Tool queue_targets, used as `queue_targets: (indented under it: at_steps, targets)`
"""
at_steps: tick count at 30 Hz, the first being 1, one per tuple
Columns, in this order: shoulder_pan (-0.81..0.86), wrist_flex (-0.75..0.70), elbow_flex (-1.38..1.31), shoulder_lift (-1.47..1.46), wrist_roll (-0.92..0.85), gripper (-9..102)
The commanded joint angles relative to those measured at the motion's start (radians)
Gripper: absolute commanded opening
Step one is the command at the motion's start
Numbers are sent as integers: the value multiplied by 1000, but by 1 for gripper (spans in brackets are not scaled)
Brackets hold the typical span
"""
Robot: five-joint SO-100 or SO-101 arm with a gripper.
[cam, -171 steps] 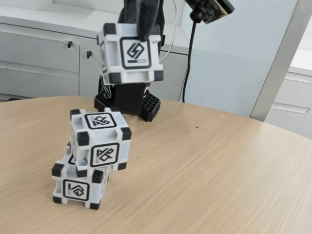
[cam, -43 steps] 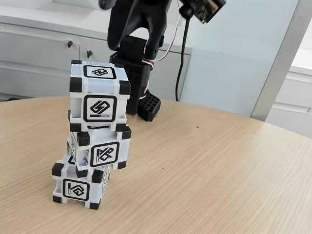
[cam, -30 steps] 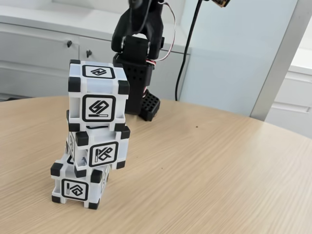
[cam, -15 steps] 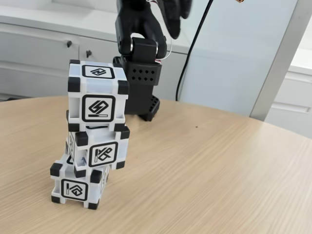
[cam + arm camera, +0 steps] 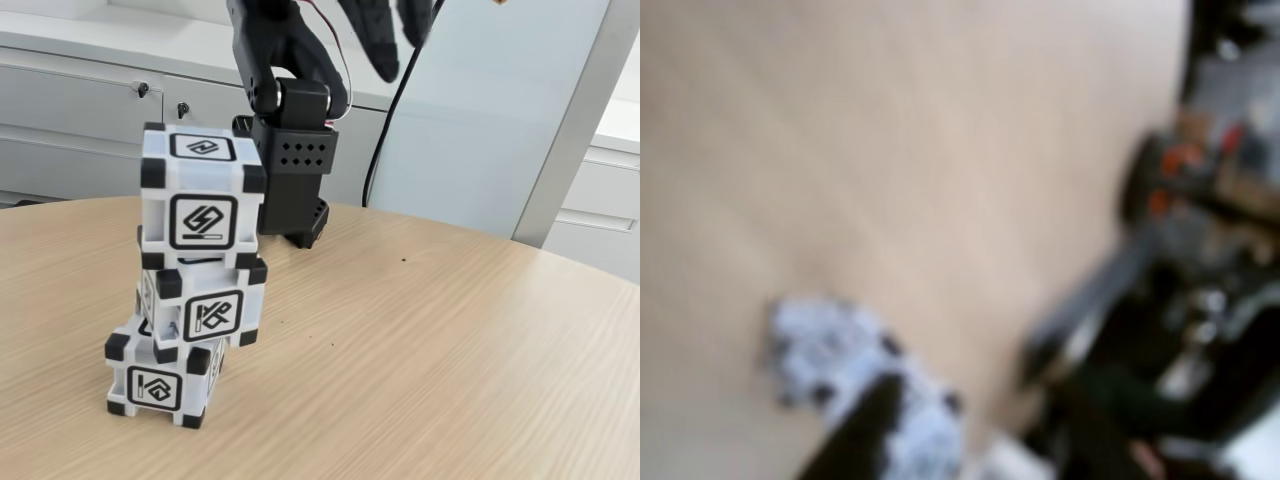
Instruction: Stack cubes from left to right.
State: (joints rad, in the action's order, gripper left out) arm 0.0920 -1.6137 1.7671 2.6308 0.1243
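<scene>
Three white cubes with black corners stand in one stack at the table's left in the fixed view. The top cube (image 5: 205,195) rests on the middle cube (image 5: 205,305). The middle one sits twisted and shifted right on the bottom cube (image 5: 160,380). My gripper (image 5: 400,58) hangs high at the top edge, up and right of the stack, open and holding nothing. The wrist view is heavily blurred. It shows the stack of cubes (image 5: 830,350) from above and one dark finger (image 5: 855,440) in front of it.
The arm's black base (image 5: 295,180) stands behind the stack at the far table edge, with a black cable (image 5: 385,130) hanging beside it. Grey cabinets (image 5: 80,110) line the back wall. The wooden tabletop (image 5: 430,370) stretches to the right of the stack.
The third cube, held in the air earlier, now sits on top of the stack. Over the last second the gripper has moved to the right, away from the cubes.
</scene>
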Motion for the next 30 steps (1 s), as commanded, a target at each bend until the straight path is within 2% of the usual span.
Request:
queue_targets:
  at_steps: [1, 10, 17, 25, 30]
  targets:
    - [-37, 17, -3, -8, 6, 14]
    - [-71, 23, 20, -11, -6, 14]
    - [-67, 242, 250, 8, -3, 14]
    - [-52, 305, 476, 25, -69, 14]
    - [-67, 339, 578, 167, -60, 14]
